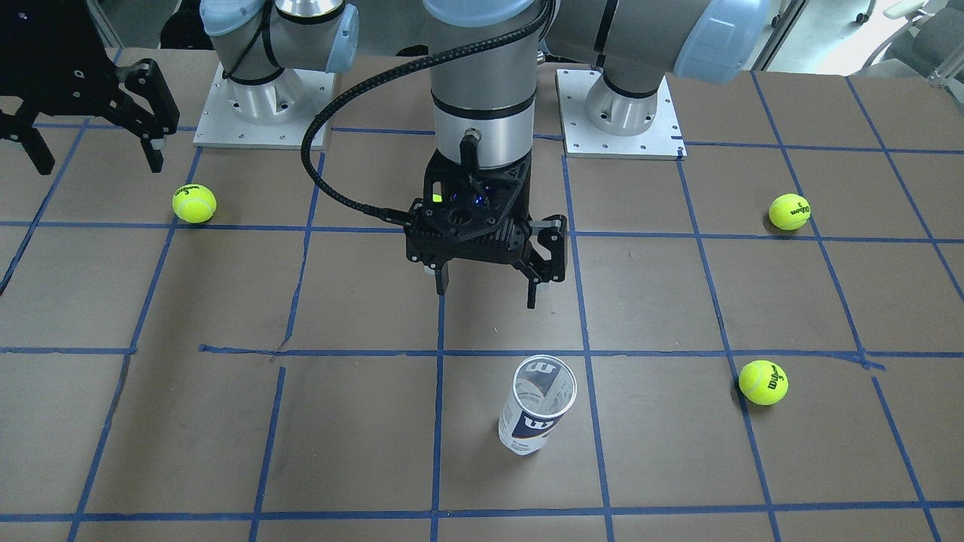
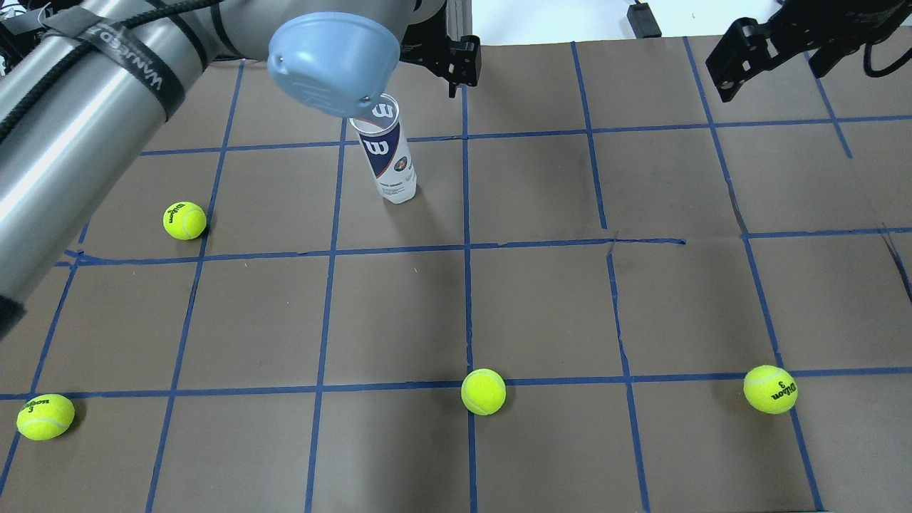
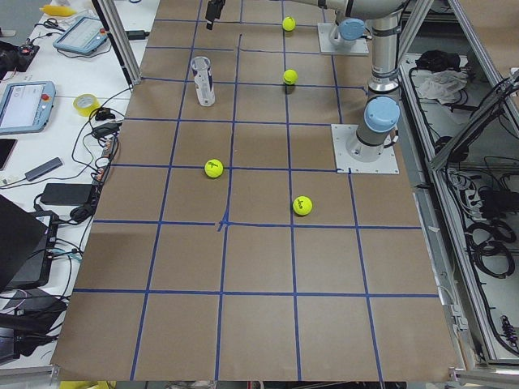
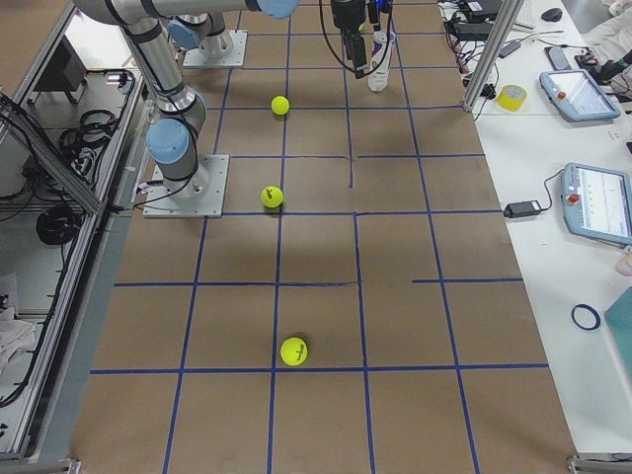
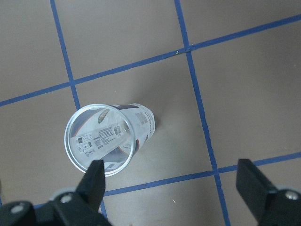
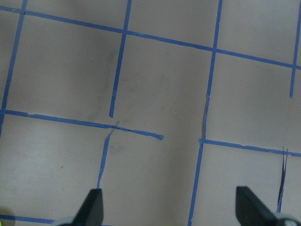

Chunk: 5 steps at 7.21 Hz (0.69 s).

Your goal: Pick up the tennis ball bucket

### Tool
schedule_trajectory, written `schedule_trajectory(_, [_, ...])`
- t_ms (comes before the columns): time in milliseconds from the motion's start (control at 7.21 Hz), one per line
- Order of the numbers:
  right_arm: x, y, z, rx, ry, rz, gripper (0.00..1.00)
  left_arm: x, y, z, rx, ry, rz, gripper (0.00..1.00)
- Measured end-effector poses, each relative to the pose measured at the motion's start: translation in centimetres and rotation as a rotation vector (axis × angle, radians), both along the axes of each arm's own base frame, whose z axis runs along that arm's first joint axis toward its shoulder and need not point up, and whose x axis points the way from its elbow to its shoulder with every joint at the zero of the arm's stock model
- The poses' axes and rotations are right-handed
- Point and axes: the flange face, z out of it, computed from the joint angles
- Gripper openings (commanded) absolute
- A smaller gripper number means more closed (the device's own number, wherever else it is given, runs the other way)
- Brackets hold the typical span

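Clear tennis ball bucket (image 1: 536, 406) upright, open rim untouched, spread left tool (image 1: 487, 295) above, offset.

The tennis ball bucket (image 2: 388, 153) bears a white W on its navy band; the small print beneath is too fine to read; a tennis ball (image 2: 770, 389) reads Wilson and 3.

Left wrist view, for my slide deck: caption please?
Open left tool hovers beside the upright, empty bucket, not yet gripping it.

The clear tennis ball bucket (image 1: 536, 406) shows white, navy, perhaps orange print.
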Motion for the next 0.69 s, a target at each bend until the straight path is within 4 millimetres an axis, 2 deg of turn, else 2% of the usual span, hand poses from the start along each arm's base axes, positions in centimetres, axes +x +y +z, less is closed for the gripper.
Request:
schedule_trajectory(277, [-0.1, 0.0, 0.0, 0.000, 0.004, -0.002, 1.00, 3.0, 1.8, 1.9, 0.001, 0.002, 0.030, 1.00])
schedule_trajectory(693, [-0.1, 0.0, 0.1, -0.003, 0.007, -0.003, 1.00, 9.1, 3.8, 4.5, 0.061, 0.007, 0.086, 1.00])
